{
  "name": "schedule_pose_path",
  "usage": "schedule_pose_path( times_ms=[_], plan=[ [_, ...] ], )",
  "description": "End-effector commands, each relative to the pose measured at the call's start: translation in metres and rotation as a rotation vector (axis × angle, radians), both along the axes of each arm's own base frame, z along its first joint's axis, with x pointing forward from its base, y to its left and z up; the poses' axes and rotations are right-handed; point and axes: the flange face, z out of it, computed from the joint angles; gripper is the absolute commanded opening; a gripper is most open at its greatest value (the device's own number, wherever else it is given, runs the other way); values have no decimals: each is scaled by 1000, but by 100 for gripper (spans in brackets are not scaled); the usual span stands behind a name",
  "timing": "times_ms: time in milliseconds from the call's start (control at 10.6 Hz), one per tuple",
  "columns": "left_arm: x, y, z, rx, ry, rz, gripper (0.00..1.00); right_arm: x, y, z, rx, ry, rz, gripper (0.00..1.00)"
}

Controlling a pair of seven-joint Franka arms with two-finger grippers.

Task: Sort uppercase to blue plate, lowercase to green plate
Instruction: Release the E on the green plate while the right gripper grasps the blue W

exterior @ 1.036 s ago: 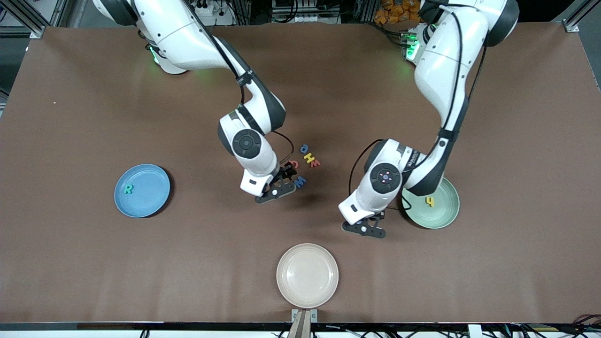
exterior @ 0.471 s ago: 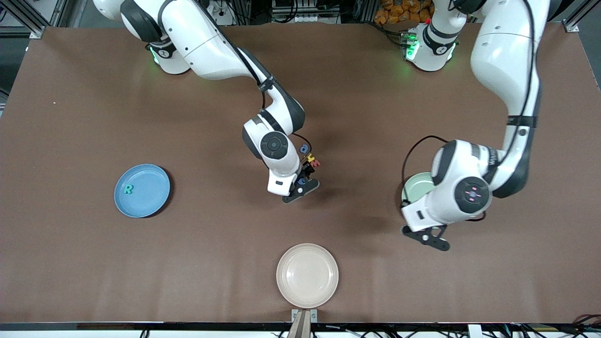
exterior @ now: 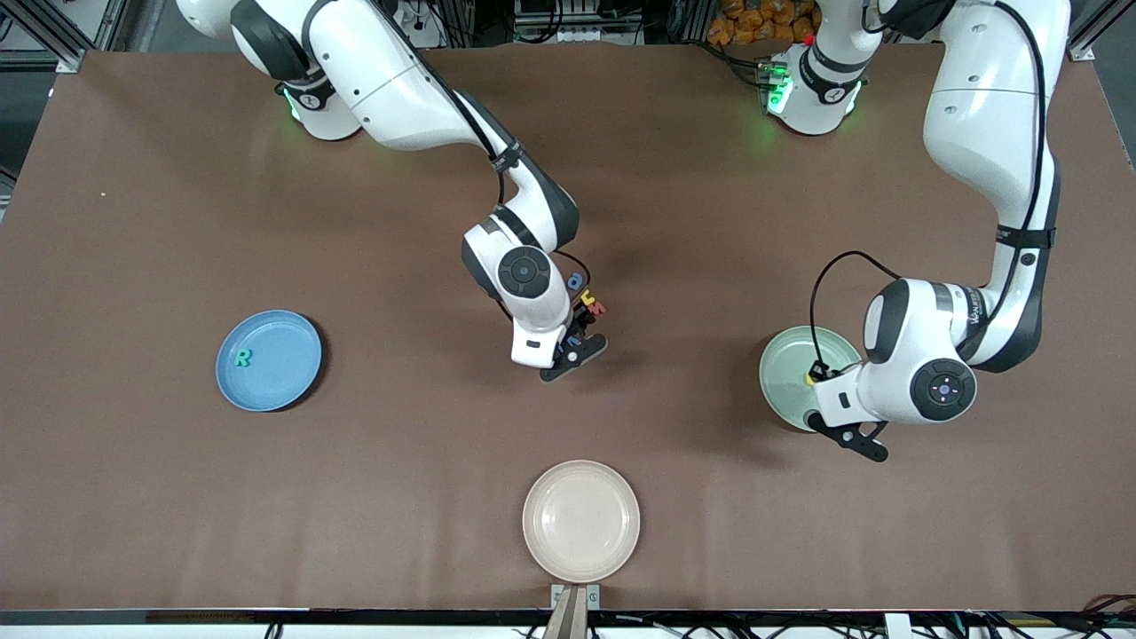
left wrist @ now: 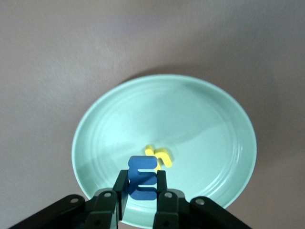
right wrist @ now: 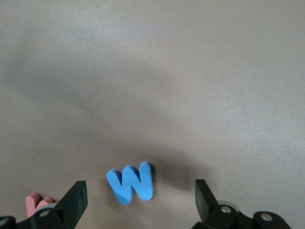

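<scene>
My left gripper (left wrist: 142, 183) is shut on a blue lowercase m (left wrist: 143, 177) and hangs over the pale green plate (left wrist: 95, 124), near its rim. A yellow h (left wrist: 159, 156) lies in that plate. In the front view the left gripper (exterior: 821, 393) is at the green plate (exterior: 785, 364), beside the h (exterior: 808, 378). My right gripper (right wrist: 139, 191) is open, low over the table, its fingers either side of a blue uppercase W (right wrist: 131, 182) without touching it. The right gripper (exterior: 572, 342) covers part of the letter cluster. The blue plate (exterior: 284, 382) holds a green R (exterior: 241, 358).
A rounded blue letter (exterior: 576, 281) and a red letter (exterior: 599, 308) lie beside the right hand; a red letter (right wrist: 38, 202) shows at one finger. A cream-white plate (exterior: 581, 520) sits near the table's front edge.
The left arm has carried the blue m toward its own end of the table, to over the green plate. The right gripper has shifted onto the letter cluster, around the W.
</scene>
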Motion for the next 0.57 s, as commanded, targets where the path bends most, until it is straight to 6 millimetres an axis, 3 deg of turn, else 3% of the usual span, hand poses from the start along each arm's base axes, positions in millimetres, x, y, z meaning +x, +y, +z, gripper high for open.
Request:
schedule_pose_path(
  times_ms=[0, 94, 283, 471],
  plan=[
    [-18, 11, -4, 7, 14, -1, 0, -2, 6, -6, -30, -13, 34, 100],
    [-19, 20, -11, 15, 8, 10, 0, -3, 6, -10, -35, -11, 38, 100],
    [-17, 22, -9, 20, -1, 15, 57, -9, 11, -19, -46, -5, 49, 100],
    [-13, 21, 2, 22, -21, 13, 76, -9, 11, -17, -44, -7, 49, 100]
  ],
)
